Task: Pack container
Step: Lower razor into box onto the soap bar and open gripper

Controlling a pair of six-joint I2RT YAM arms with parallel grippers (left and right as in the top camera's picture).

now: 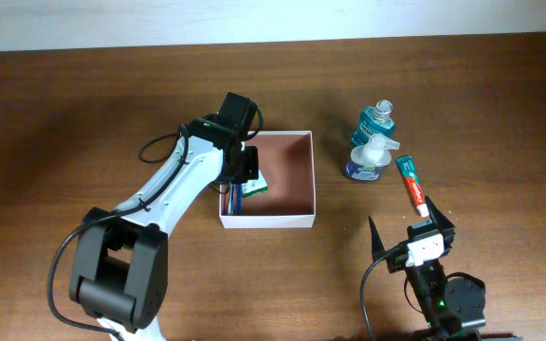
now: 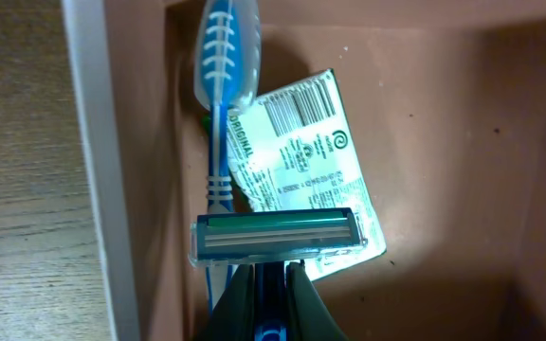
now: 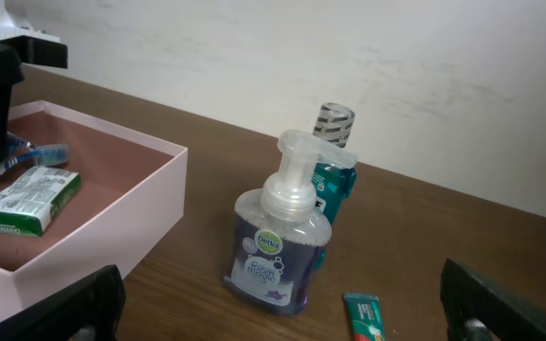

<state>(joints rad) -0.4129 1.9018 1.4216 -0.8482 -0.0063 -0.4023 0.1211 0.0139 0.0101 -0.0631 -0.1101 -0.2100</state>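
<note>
**Left arm inside the container with a razor; right arm standing off, empty**

Container [image 1: 282, 221]: square and shallow, with white walls and a reddish-brown floor. It sits flat on the wooden table [image 1: 83, 114], open side up.

Left gripper [image 2: 270, 281]: reaches down inside the container, close to its left wall. The fingers [image 2: 303, 296] are clenched on the blue handle of a razor [image 2: 278, 237]. The razor head lies crosswise just ahead of the fingertips, over the container floor. Cannot tell whether the head touches anything below it.

Other things inside the container:
- A blue toothbrush [image 2: 224, 95] lies lengthwise just beside the left wall.
- A white-and-green packet [image 2: 301, 161] lies flat on the floor, next to the toothbrush and toward the container's middle.
- In the left wrist view, the razor head crosses the toothbrush handle and overlaps one edge of the packet.

Outside, to the right of the container:
- A teal mouthwash bottle [image 1: 377, 121] stands upright.
- A clear pump bottle [image 1: 368, 156] with a blue label stands upright just beside it. Cannot tell whether the two touch.
- A toothpaste tube [image 1: 410, 182] lies flat, farther from the container than both bottles.

Right gripper [image 1: 404, 225]: well apart from the container, off its front-right corner. The fingers are spread wide with nothing between them. The cap end of the toothpaste tube lies near it.
</note>
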